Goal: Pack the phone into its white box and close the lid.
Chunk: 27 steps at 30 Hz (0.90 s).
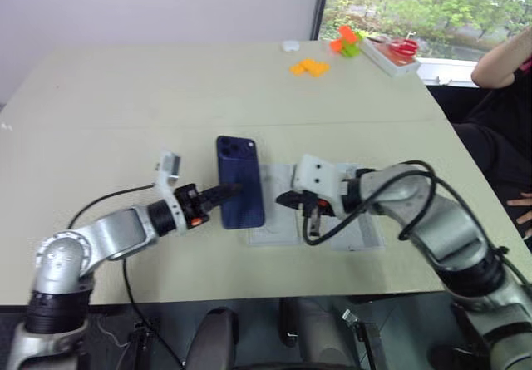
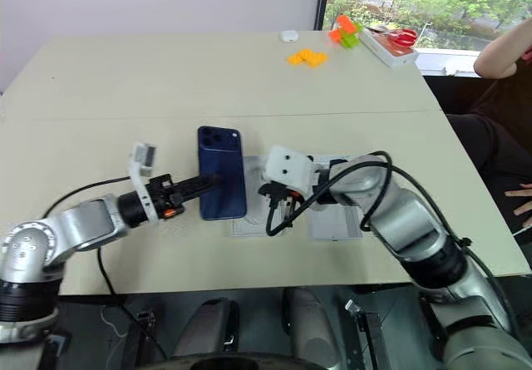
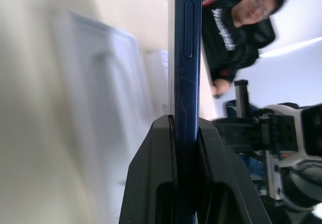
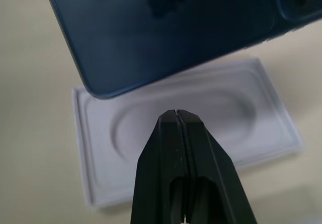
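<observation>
The phone is a dark navy slab with its camera square at the far end. It hangs well above the table, with my left gripper shut on its long left edge. The left wrist view shows the phone edge-on between the fingers. To the phone's right, my right gripper is shut on nothing. Below them lies a thin white moulded insert with an oblong hollow, partly under the phone. A flat white piece lies half under my right forearm; I cannot tell if it is the white box or the lid.
Orange blocks, a green and orange block, a small white object and a white tray with something red sit at the table's far right. A person sits beyond the right edge.
</observation>
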Motion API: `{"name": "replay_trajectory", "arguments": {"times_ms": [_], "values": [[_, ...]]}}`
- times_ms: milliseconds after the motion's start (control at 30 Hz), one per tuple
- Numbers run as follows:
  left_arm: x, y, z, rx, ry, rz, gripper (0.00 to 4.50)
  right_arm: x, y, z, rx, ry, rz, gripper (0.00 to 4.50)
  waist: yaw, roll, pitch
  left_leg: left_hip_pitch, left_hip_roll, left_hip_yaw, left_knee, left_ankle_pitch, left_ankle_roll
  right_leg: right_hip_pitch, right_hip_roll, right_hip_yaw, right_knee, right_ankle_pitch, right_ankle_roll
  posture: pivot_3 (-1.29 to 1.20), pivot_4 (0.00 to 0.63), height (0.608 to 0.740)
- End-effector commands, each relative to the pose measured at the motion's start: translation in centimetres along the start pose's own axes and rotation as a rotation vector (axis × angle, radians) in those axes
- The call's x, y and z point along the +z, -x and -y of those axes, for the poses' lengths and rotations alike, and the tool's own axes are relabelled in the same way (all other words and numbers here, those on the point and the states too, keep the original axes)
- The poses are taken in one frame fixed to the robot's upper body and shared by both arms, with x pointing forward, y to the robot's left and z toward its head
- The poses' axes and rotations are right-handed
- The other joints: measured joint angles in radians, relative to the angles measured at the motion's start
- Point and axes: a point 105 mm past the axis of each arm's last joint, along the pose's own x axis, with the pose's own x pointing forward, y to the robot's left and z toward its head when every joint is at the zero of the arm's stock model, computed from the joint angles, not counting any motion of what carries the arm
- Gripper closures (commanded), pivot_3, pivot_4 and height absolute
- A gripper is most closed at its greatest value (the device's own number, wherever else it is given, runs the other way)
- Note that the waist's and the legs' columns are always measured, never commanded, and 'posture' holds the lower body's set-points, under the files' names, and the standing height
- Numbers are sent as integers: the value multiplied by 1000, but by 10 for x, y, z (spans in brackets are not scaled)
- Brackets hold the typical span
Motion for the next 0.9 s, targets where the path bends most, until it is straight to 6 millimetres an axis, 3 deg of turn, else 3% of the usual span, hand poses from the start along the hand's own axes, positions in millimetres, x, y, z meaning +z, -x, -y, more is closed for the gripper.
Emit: {"name": "replay_trajectory", "arguments": {"times_ms": [33,900], "values": [[1,-12,6,8,25,1,4443,2,12,5,-45,21,9,4500,-1,0,0,0,0,0,1,0,0,0,0,0,0,0,0,0,150,739],[-20,-40,-1,95,50,-143,4443,-16,9,3,-73,-8,-43,4500,-1,0,0,4,-1,-2,2,1,-2,3,2,0,3,0,-3,0,150,739]]}}
